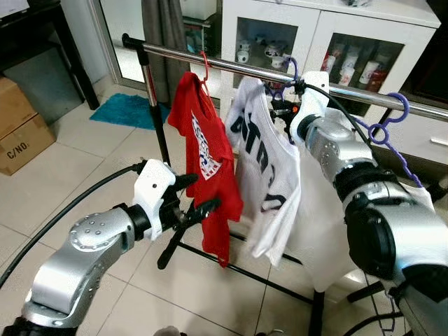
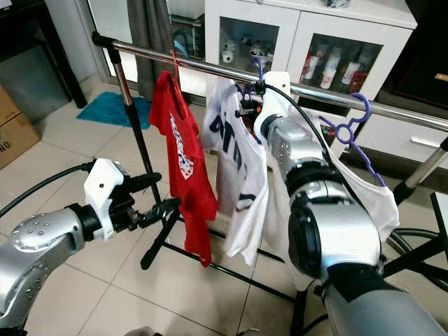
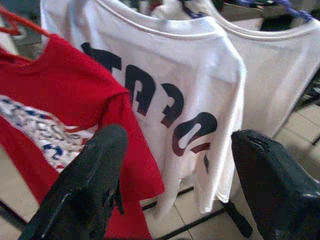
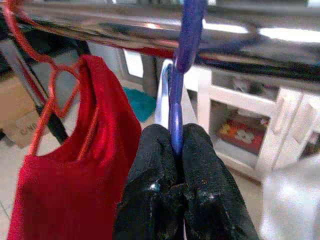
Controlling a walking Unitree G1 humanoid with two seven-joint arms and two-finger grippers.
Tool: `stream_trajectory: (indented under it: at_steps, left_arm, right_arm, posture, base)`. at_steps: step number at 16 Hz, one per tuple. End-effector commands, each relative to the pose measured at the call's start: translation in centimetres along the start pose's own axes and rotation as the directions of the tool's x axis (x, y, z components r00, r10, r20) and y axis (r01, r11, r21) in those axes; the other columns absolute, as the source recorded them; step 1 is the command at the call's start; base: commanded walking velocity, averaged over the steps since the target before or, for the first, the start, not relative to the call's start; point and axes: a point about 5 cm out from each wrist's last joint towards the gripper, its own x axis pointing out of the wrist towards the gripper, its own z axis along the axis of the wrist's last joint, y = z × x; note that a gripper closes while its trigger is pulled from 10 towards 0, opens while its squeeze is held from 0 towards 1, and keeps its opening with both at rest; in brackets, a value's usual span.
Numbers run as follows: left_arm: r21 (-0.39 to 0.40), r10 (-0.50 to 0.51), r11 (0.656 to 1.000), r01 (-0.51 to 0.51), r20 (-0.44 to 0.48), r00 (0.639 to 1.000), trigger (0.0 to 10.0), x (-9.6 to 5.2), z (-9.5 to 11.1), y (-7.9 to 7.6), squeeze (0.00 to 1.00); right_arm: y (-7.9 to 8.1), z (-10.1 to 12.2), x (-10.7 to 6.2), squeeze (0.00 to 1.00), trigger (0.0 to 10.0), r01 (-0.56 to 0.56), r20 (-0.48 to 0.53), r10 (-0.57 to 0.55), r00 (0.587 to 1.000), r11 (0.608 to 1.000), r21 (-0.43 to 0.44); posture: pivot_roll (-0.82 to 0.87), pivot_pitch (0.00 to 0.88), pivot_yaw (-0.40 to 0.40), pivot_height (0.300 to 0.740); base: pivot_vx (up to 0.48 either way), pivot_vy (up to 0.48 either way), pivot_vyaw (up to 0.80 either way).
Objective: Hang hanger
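Left eye view: steel rail (image 1: 231, 66) running left to right, far from the robot. Right claw (image 1: 283, 105) raised to the rail, at the neck of a purple hanger (image 1: 290, 73) hooked over it; white shirt (image 1: 266, 175) with dark lettering hangs below. Red shirt (image 1: 210, 161) on a red hanger (image 1: 204, 70) to its left. A second purple hanger (image 1: 388, 119) with another white shirt to the right. Left claw (image 1: 199, 196) low and near, fingers spread, holding nothing, just beside the red shirt's hem. Cardboard box (image 1: 21, 133) at far left, printed "C/NO:". Blue mat (image 1: 129, 110) on the tiled floor behind the rail.

Right eye view: same scene; white cabinet (image 2: 315, 42) with glass doors behind the rail.

Left wrist view: two black fingers (image 3: 85, 185) wide apart, empty; red and white shirts beyond them. Lettering on the white shirt is not readable.

Right wrist view: fingers (image 4: 155, 185) pressed together on the purple hanger's stem, its hook over the rail directly above.
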Motion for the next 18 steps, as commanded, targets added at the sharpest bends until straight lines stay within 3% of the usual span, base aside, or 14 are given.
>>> stream_trajectory:
  at_steps: [1, 4, 9, 10, 14, 18]
  left_arm:
    - [0.001, 0.040, 0.999, -0.041, 0.007, 0.999, 10.0, 0.2, -0.1, 0.2, 0.00]
    - [-0.017, 0.114, 0.993, -0.114, 0.014, 0.993, 10.0, 0.6, -0.5, 0.2, 0.00]
    - [-0.035, 0.172, 0.985, -0.171, 0.016, 0.985, 10.0, 0.7, -0.7, 0.5, 0.00]
    - [-0.043, 0.182, 0.983, -0.181, 0.023, 0.983, 10.0, 0.8, -0.6, 0.5, 0.00]
    - [-0.071, 0.197, 0.978, -0.195, 0.023, 0.980, 10.0, 0.6, -0.9, 0.0, 0.00]
    - [-0.091, 0.196, 0.977, -0.193, 0.020, 0.980, 10.0, 0.3, -1.3, -0.5, 0.00]
  right_arm:
    - [-0.2, 0.9, -0.4, 0.00, 0.0, -0.028, 0.060, 0.030, 0.998, 0.999, -0.022]
    - [0.0, -0.6, -1.6, 0.00, 0.0, -0.079, 0.052, 0.082, 0.995, 0.995, -0.057]
    - [0.4, -2.5, -5.8, 0.00, 0.0, -0.076, 0.068, 0.080, 0.994, 0.995, -0.058]
    - [1.0, -3.2, -7.4, 0.00, 0.0, -0.073, 0.057, 0.076, 0.996, 0.996, -0.045]
    - [1.8, -5.8, -11.4, 0.00, 0.0, 0.001, 0.010, -0.001, 1.000, 1.000, 0.000]
    - [2.1, -7.4, -13.9, 0.00, 0.0, 0.099, -0.041, -0.097, 0.994, 0.994, 0.048]
  posture:
    - [0.11, 0.000, -0.017, 0.740]
    - [0.10, 0.000, -0.015, 0.740]
    - [0.09, 0.000, -0.014, 0.740]
    - [0.09, 0.000, -0.016, 0.740]
    - [0.08, 0.000, -0.030, 0.740]
    - [0.07, 0.000, -0.025, 0.740]
  base:
    - [0.000, 0.000, 0.00]
    - [0.000, 0.000, 0.00]
    - [0.000, 0.000, 0.00]
    - [0.000, 0.000, 0.00]
    - [0.000, 0.000, 0.00]
    - [0.000, 0.000, 0.00]
